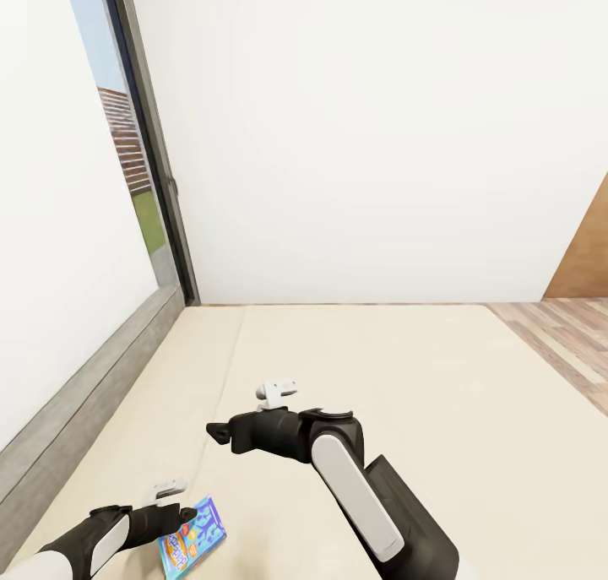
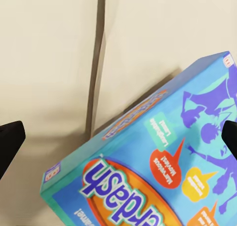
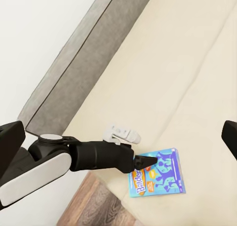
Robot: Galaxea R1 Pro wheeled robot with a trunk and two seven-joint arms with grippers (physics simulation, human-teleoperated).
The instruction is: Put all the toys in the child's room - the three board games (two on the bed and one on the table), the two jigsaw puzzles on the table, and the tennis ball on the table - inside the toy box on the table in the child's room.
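Game pickup on bed.
We hover our spread left end effector at its 10 o'clock corner; next, straddle and close.

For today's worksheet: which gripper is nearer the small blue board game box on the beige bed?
Left. The left gripper hangs open directly over the blue board game box; the right gripper hovers farther up the bed.

white wall | window at left | wood floor at right
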